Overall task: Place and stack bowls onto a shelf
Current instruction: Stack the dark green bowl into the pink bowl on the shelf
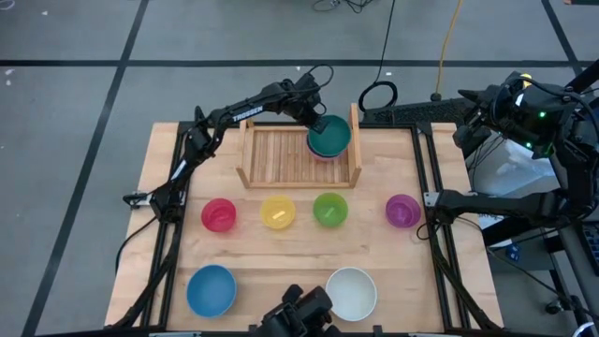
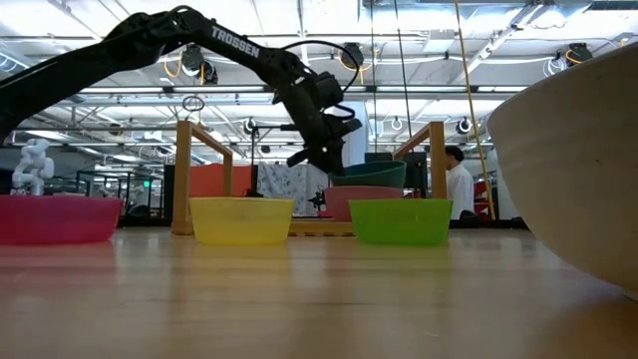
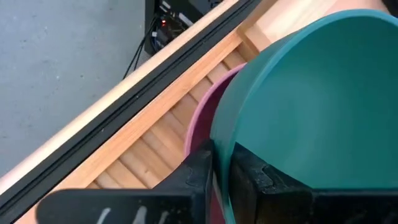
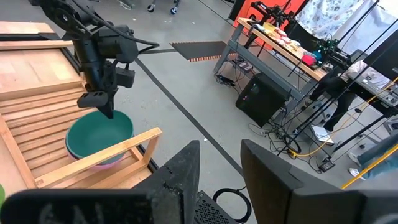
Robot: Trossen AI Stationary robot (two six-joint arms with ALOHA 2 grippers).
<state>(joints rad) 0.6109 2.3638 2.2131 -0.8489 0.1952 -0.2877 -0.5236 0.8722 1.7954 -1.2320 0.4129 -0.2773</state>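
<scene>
On the right half of the shelf (image 1: 299,154), at its slatted base: teal green bowl (image 1: 329,136) nested inside pink bowl (image 3: 200,127), only a thin pink edge peeking out beneath the teal. Clamped on the teal bowl's rim, one finger inside and one outside: left gripper (image 3: 222,174), reaching over from the table's left side with the arm stretched across the rack's far rail. Seen level across the table, the same stacked pair between the two upright side boards, teal above pink, gripper hanging just at the teal rim. In a row in front of the shelf, left to right from above: red bowl (image 1: 219,214), yellow bowl (image 1: 278,212), light green bowl (image 1: 330,209), purple bowl (image 1: 402,210), each apart from the next. Nearer the front edge of the table (image 1: 168,187): blue bowl (image 1: 211,289) on the left, white bowl (image 1: 351,293) on the right. Raised high at the table's far right corner, to the right of the shelf: right gripper (image 4: 221,163), fingers parted with a clear gap and nothing between them.
</scene>
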